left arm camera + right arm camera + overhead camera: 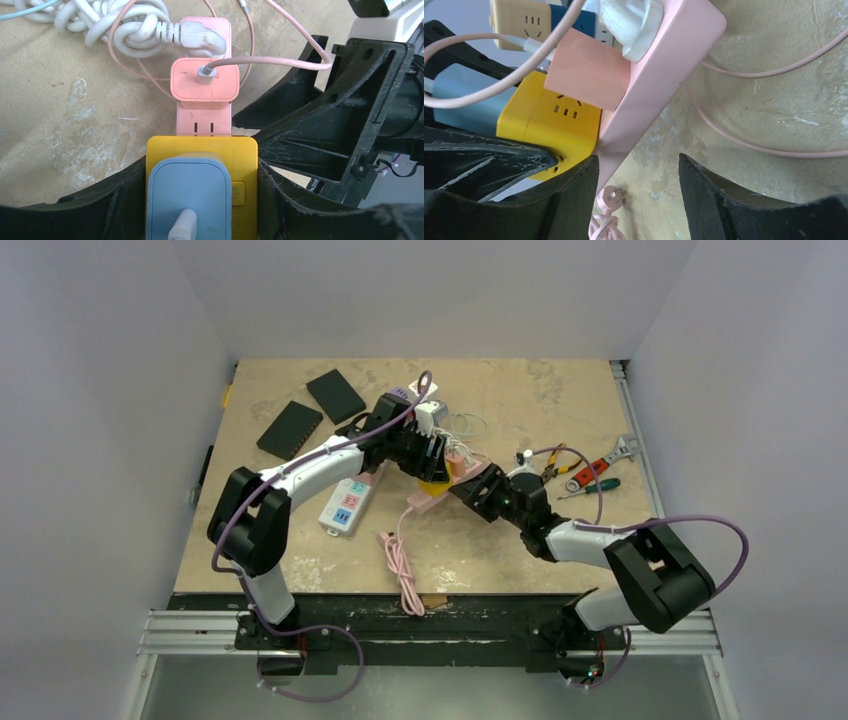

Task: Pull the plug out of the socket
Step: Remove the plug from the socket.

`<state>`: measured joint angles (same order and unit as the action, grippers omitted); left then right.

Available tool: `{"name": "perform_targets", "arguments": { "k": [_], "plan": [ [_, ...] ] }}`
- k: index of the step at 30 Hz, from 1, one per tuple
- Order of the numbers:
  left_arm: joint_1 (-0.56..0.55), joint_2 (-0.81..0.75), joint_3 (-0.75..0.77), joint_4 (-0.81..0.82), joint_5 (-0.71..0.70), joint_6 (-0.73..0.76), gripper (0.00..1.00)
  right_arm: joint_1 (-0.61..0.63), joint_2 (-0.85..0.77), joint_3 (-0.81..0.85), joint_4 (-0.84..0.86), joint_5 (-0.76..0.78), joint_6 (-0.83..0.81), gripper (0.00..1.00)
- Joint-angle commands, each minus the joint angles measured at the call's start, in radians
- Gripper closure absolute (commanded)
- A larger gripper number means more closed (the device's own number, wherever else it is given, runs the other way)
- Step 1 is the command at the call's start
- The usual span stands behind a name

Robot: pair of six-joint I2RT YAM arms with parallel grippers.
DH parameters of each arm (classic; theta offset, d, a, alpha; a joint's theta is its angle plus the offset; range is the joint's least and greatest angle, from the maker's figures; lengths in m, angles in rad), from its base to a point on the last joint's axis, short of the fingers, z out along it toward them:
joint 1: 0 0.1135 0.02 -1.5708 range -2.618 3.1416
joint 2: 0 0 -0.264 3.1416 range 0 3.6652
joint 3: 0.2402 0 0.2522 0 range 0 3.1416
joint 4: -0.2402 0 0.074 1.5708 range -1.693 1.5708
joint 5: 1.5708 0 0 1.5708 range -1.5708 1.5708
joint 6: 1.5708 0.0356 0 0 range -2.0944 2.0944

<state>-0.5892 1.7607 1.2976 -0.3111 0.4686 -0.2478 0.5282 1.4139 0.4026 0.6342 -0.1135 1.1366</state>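
beige table (pixel 500 540), left hand (pixel 201 172) clamped on yellow plug (pixel 242 155), right hand (pixel 638 162) apart beside pink strip (pixel 664 70)

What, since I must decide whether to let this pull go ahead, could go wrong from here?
The right gripper has its jaws open beside the pink power strip, so the strip may rise with the pull. The left gripper seems clamped on the yellow adapter, not the blue plug on it, so both may come away together. The knotted white cable could snag.
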Motion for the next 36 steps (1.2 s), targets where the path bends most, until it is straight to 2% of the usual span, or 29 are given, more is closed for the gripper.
{"name": "perform_targets", "arguments": {
  "k": [1, 8, 25, 36],
  "plan": [
    [-0.005, -0.082, 0.014, 0.067, 0.076, -0.037, 1.00, -0.010, -0.070, -0.002, 0.059, 0.060, 0.022, 0.41],
    [-0.006, -0.092, -0.002, 0.061, 0.081, -0.039, 1.00, -0.037, -0.136, -0.009, 0.009, 0.079, 0.008, 0.42],
    [-0.006, -0.083, 0.012, 0.093, 0.081, -0.096, 1.00, 0.013, 0.057, 0.053, 0.116, 0.051, 0.073, 0.44],
    [-0.010, -0.083, -0.005, 0.115, 0.096, -0.139, 1.00, 0.043, 0.196, 0.138, 0.233, 0.073, 0.155, 0.53]
  ]
}}
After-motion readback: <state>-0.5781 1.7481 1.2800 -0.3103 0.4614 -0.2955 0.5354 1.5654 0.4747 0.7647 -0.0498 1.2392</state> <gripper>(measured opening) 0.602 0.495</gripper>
